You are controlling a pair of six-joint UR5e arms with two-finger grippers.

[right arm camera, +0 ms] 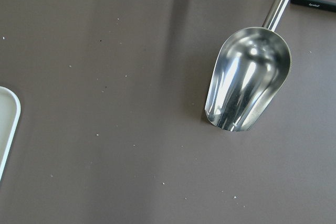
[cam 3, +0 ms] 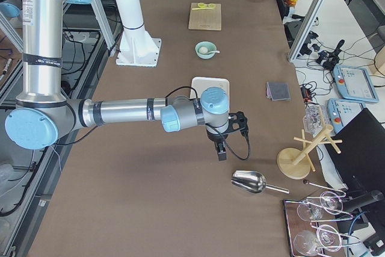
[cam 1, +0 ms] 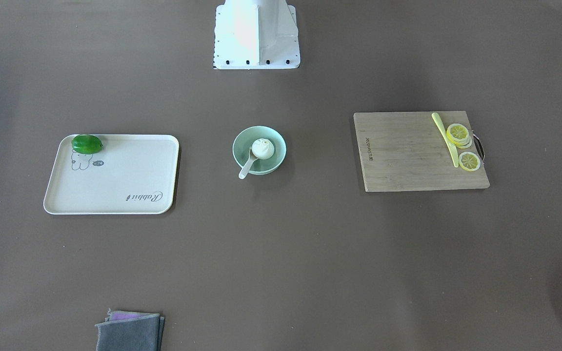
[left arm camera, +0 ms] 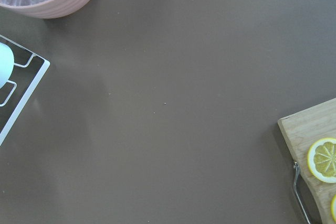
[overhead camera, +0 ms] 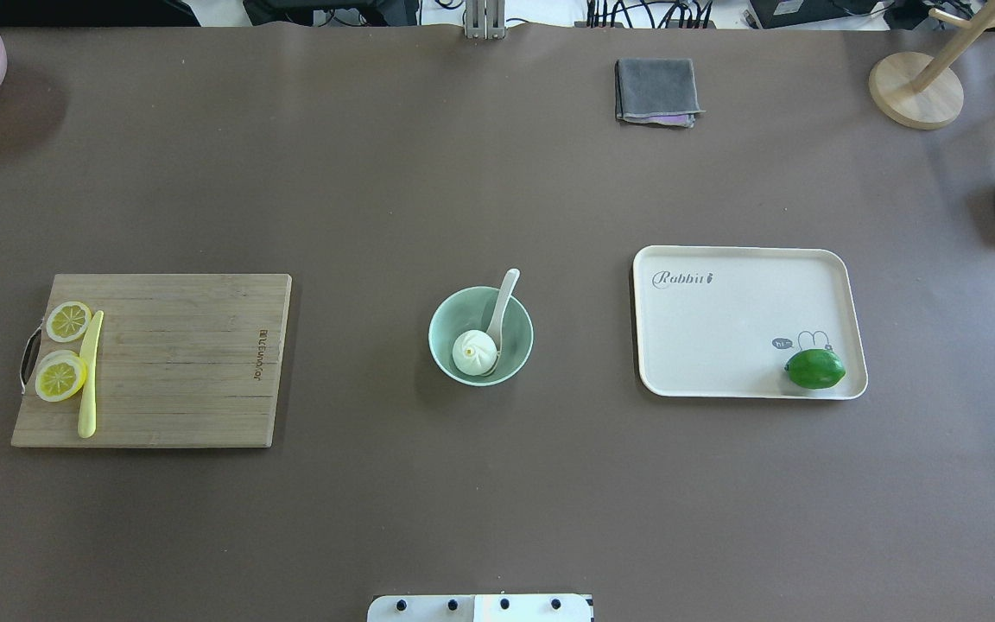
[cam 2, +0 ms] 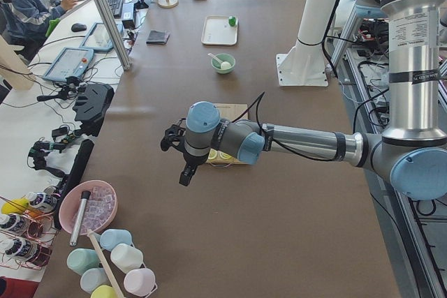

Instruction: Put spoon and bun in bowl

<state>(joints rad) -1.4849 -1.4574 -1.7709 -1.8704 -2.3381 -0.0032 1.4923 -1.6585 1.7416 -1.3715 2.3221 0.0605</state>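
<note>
A lime sits on the cream tray — lemon slices and a yellow knife on the wooden board.

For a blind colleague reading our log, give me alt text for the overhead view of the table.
A mint-green bowl mid-table holds a white bun and a white spoon, its handle sticking out over the rim. At the view's left, a cutting board bears lemon slices and a yellow knife; at right, a cream tray holds a green fruit.

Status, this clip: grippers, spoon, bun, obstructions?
Left gripper, right gripper off to the sides, state unclear. Bun and spoon in bowl, handle over rim. Nothing obstructing.
</note>
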